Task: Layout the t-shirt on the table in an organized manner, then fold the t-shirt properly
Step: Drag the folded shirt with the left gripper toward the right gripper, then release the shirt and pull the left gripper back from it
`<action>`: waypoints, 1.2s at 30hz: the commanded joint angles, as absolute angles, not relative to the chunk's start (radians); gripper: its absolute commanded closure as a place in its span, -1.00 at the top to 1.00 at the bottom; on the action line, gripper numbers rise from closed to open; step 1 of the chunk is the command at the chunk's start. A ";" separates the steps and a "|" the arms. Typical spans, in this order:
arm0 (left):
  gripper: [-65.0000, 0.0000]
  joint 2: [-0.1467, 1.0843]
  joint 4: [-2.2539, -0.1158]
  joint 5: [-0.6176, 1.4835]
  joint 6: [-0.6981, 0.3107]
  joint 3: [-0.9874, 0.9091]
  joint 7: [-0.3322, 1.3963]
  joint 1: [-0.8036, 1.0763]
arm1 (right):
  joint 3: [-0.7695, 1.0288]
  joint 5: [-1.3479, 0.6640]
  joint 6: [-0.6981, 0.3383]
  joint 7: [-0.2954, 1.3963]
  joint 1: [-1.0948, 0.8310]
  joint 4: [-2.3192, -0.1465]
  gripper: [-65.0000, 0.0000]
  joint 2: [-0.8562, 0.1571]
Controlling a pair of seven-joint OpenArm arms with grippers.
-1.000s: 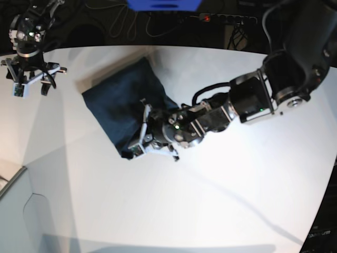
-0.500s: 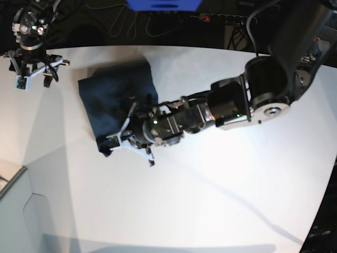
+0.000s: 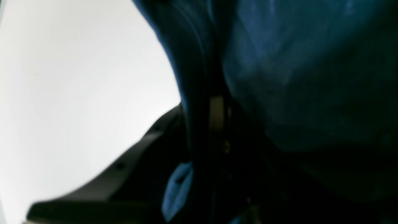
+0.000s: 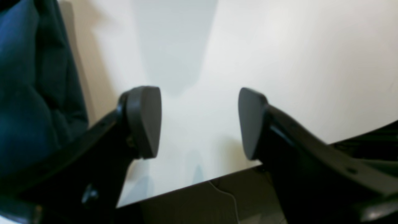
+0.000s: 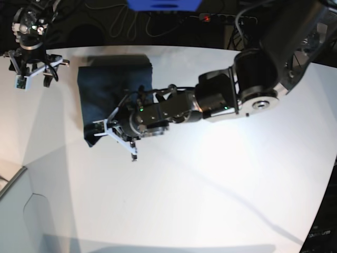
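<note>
The dark navy t-shirt [image 5: 113, 87] lies folded into a compact rectangle at the far left of the white table [image 5: 210, 184]. My left gripper [image 5: 113, 136] sits low at the shirt's near edge, shut on a pinch of its fabric. In the left wrist view the blue cloth [image 3: 295, 77] fills most of the picture and runs down between the dark fingers [image 3: 130, 174]. My right gripper [image 5: 32, 74] hovers open to the left of the shirt, apart from it. Its pads [image 4: 144, 121] stand wide over bare table [image 4: 279, 62], with the shirt [image 4: 28, 93] at the left.
A power strip with a red light [image 5: 226, 18], loose cables and a blue object [image 5: 163, 4] lie behind the far table edge. The table's edge [image 4: 186, 186] runs just below the right gripper. A lower grey surface [image 5: 16, 211] adjoins the near-left corner.
The left arm has dragged the shirt's near corner leftwards, swinging the folded shirt round until it lies square to the far edge. The right gripper has barely moved and stays open.
</note>
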State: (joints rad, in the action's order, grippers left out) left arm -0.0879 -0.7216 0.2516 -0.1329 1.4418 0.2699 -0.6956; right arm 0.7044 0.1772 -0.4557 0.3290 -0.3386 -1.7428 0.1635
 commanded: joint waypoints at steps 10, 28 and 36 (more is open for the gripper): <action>-0.98 -0.107 -0.740 0.252 -0.127 1.442 0.254 -0.723 | 0.704 0.168 -0.455 0.305 -0.340 -1.764 0.20 0.157; -0.02 -0.107 -0.743 0.036 -0.116 1.431 0.259 -0.730 | 0.702 0.168 -0.455 0.305 -0.332 -1.764 0.20 0.157; -0.02 -0.070 -0.865 -0.048 -0.124 1.211 0.259 -0.694 | 0.699 0.168 -0.455 0.305 -0.328 -1.764 0.20 0.157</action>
State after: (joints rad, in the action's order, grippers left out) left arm -0.0639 -0.8471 -0.0452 -0.1371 1.2201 0.2760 -0.6754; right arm 0.6983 0.1764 -0.4557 0.3286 -0.3302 -1.7428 0.1635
